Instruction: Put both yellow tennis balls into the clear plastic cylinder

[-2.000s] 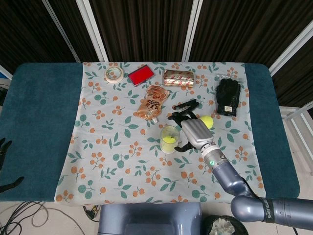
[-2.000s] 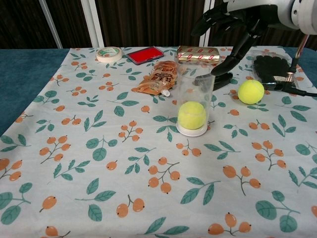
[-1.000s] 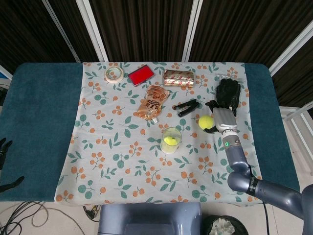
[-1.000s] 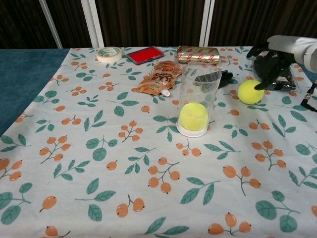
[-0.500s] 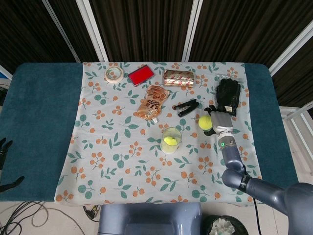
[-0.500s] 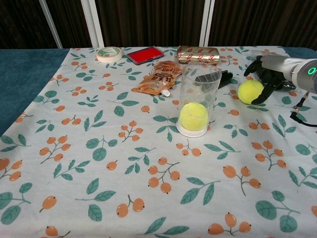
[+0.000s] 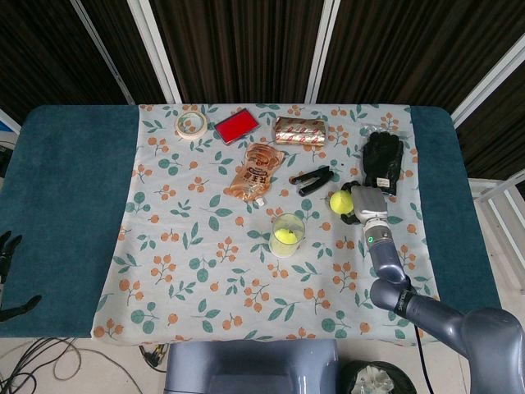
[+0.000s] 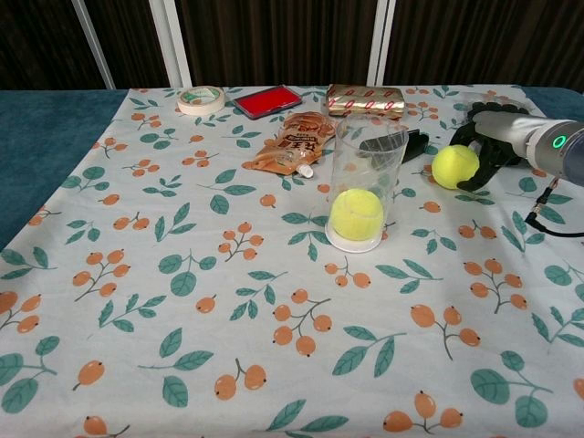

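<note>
Right hand (image 8: 488,151) wrapped around the loose tennis ball (image 8: 454,166), fingers curled on its far side (grip firmness hard to tell). Second ball (image 8: 355,213) already inside the clear cylinder (image 8: 365,182), at nine o'clock from the hand. Left hand (image 7: 6,250) idle, fingers apart, at table's edge.

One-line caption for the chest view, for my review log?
Right hand cups the second tennis ball; first ball sits in the clear cylinder.
</note>
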Robot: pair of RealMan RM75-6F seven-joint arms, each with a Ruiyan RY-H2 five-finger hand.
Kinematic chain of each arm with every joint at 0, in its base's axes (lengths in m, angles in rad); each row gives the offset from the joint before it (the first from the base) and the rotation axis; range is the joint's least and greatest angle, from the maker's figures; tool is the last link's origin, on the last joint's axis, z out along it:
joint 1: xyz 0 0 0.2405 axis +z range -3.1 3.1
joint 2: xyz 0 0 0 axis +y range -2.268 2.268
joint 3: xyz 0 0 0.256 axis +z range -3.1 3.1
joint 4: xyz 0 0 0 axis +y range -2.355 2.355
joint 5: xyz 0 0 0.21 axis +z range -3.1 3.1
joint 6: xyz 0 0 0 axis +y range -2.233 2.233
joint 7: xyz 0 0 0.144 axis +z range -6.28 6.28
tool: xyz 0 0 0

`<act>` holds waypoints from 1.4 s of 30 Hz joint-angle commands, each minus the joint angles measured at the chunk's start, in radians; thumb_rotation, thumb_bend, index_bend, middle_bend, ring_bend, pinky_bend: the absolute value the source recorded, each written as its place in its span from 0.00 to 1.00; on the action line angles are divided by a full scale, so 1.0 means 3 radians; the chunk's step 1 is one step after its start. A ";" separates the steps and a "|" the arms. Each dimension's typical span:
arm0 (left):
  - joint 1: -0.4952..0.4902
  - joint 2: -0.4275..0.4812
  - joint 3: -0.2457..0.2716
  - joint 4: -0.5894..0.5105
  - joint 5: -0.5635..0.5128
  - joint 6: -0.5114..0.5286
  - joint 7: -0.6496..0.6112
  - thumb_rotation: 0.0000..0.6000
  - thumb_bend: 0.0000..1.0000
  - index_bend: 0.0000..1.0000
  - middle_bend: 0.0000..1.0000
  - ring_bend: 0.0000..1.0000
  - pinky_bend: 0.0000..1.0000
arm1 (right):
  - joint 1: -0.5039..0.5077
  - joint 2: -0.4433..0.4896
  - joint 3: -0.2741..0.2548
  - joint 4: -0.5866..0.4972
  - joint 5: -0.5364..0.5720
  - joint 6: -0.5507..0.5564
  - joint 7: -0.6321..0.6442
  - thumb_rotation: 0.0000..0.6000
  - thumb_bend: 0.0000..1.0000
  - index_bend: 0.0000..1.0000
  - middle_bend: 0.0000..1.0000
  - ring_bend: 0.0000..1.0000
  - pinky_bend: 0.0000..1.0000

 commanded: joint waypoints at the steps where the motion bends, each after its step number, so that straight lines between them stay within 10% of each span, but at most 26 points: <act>1: 0.0002 0.0003 0.0000 -0.0001 0.0001 0.0003 -0.0004 1.00 0.04 0.05 0.00 0.00 0.14 | 0.0001 -0.0012 0.0019 0.0001 -0.0051 0.0018 0.0015 1.00 0.49 0.47 0.41 0.54 0.09; 16: 0.0006 0.0028 -0.0003 -0.0007 -0.0004 0.0009 -0.0057 1.00 0.04 0.05 0.00 0.00 0.14 | -0.0001 0.0459 0.0394 -0.0627 -0.0155 0.0202 0.0165 1.00 0.50 0.54 0.45 0.56 0.47; 21: 0.0009 0.0033 -0.0002 -0.0012 -0.0005 0.0013 -0.0060 1.00 0.04 0.05 0.00 0.00 0.14 | -0.0007 0.0836 0.0568 -0.1210 -0.0129 0.0241 0.0189 1.00 0.50 0.54 0.45 0.56 0.02; 42: 0.0018 0.0060 -0.0008 -0.0042 -0.0040 0.0010 -0.0070 1.00 0.04 0.05 0.00 0.00 0.14 | -0.0208 0.1734 0.0473 -0.3238 -0.0588 0.0672 -0.0019 1.00 0.50 0.54 0.45 0.56 0.01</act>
